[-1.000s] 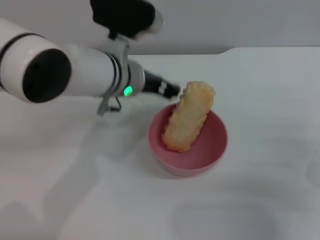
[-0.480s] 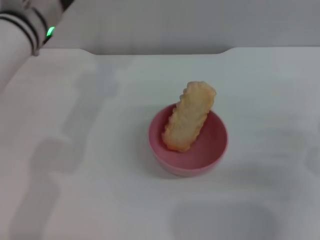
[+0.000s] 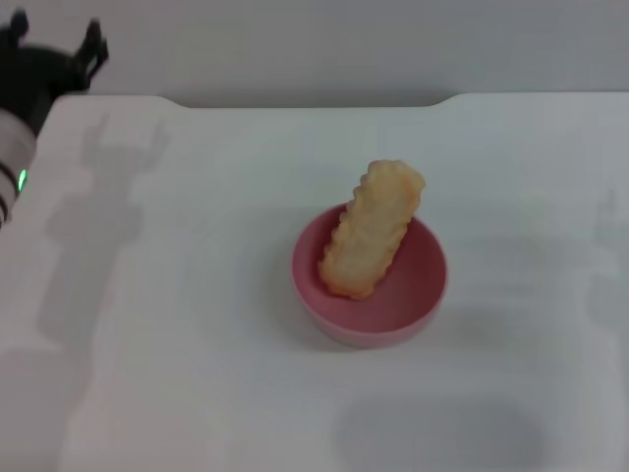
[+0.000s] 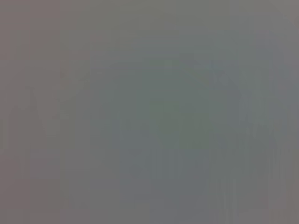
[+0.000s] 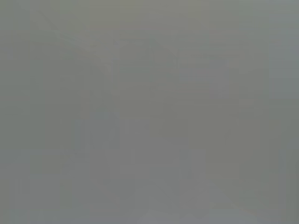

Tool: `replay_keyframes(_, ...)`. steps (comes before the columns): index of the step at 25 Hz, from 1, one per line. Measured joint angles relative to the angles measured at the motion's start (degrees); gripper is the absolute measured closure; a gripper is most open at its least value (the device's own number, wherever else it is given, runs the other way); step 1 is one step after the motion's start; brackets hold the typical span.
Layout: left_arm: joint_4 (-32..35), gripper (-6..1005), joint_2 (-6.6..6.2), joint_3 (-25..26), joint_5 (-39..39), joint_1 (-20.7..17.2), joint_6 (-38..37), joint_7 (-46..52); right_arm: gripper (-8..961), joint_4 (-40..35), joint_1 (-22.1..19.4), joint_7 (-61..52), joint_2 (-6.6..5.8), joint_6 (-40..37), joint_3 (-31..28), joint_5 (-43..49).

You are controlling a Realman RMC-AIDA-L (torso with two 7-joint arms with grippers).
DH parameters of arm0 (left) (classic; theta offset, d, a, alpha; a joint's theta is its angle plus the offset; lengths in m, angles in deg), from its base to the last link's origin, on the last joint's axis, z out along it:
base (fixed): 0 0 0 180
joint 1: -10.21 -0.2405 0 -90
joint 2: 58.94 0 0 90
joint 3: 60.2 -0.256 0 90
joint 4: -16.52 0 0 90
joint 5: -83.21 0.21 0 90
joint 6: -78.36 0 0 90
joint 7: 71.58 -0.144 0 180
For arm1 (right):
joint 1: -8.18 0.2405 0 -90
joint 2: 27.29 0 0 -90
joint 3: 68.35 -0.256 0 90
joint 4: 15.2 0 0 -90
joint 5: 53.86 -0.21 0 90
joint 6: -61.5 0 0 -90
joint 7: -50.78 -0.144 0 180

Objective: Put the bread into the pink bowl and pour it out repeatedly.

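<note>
Bread (image 3: 371, 232) stands tilted in pink bowl (image 3: 371, 295) at frame centre, top end propped on the far rim since it's too long to lie flat. Left gripper (image 3: 54, 41) at upper left, fingers spread, holding nothing. Right gripper unseen

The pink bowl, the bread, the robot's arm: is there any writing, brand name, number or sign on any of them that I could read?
None: there is no readable text.
The pink bowl is plain, with no marks.
The bread standing in it shows only its ridged crust.
The left gripper, at the table's far left corner, carries no lettering; a small green light glows on its arm, not a sign.
Both wrist views show nothing readable.
</note>
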Motion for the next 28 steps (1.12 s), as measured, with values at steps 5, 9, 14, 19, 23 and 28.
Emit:
replay_keyframes(5,-5.89,133,-0.04,-1.21,-0.13,0.51,-1.22,2.09,439,2.14,0.41,-9.54,0.20,-2.74,-0.38,8.86)
replay_keyframes(9,-6.78,133,-0.16,-2.80,-0.20,0.23,-0.46,5.23,439,5.73,2.41,-10.42,0.30,-7.75,-0.42,9.63)
replay_keyframes(14,-8.94,133,-0.16,-4.71,-0.05,1.64,1.36,9.40,439,15.76,6.15,-13.10,0.42,-22.98,4.84,12.21)
replay_keyframes(19,-10.12,133,0.33,-6.88,-0.45,2.51,0.18,10.69,439,22.99,7.52,-22.89,0.24,-27.49,5.40,14.70)
replay_keyframes(23,-9.83,133,0.35,-7.56,-0.67,0.90,-3.72,14.72,439,23.42,7.92,-26.33,0.08,-24.67,3.66,12.30)
replay_keyframes(28,-11.13,133,0.35,-7.68,-0.70,-0.60,-13.09,13.21,439,23.84,7.57,-27.32,0.31,-20.84,3.37,11.52)
